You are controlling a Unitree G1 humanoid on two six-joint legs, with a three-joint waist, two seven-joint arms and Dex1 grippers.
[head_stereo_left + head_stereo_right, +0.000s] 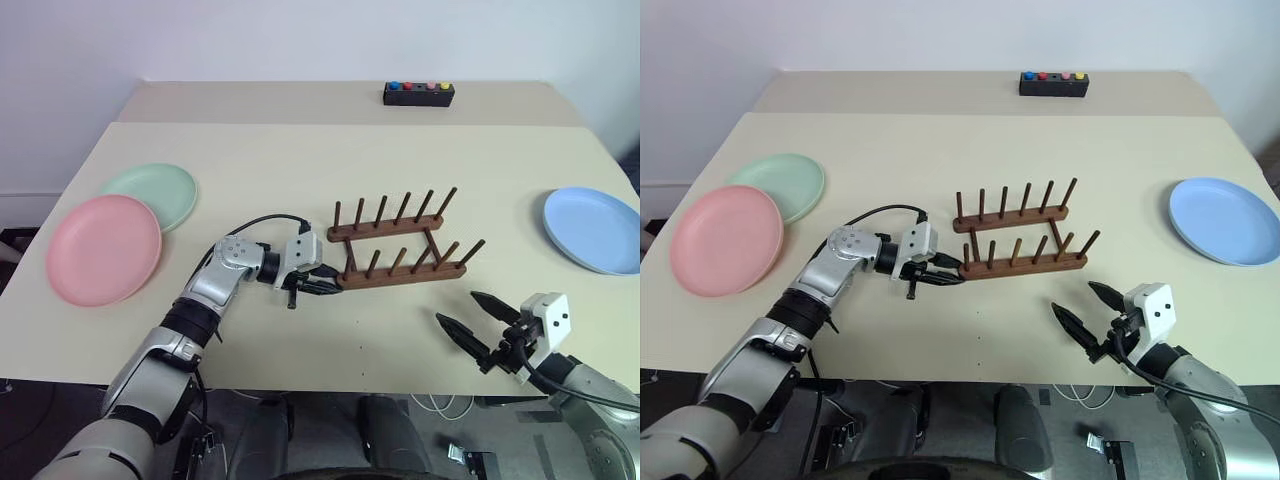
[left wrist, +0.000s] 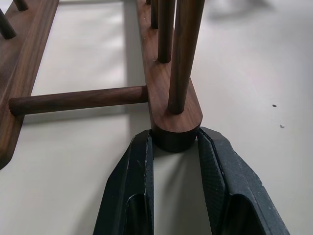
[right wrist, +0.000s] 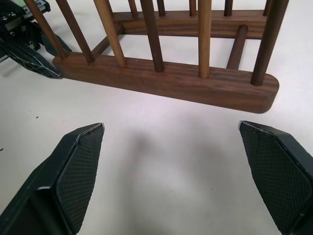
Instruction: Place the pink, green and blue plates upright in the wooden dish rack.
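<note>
The left gripper (image 2: 173,147) pinches the rigid, light dark brown wooden dish rack's (image 1: 400,242) rail end; the right gripper (image 1: 478,320), near the rack, gapes wide and empty.

Both arms are clad in silver-grey shells with black joints. Each wrist is capped by a white block, and black cables are looped alongside. The left gripper (image 1: 318,287) and right gripper (image 1: 472,318) are fitted with black, cross-hatched fingers (image 3: 78,171).

Obstacle: we list the wooden dish rack (image 1: 400,243) mid-surface (image 1: 330,340), its near rail's end pinched by our left claw (image 2: 174,147). Free room: bare surface lies between rack and our wide-spread right claw (image 3: 171,161); every peg slot stands unoccupied.
</note>
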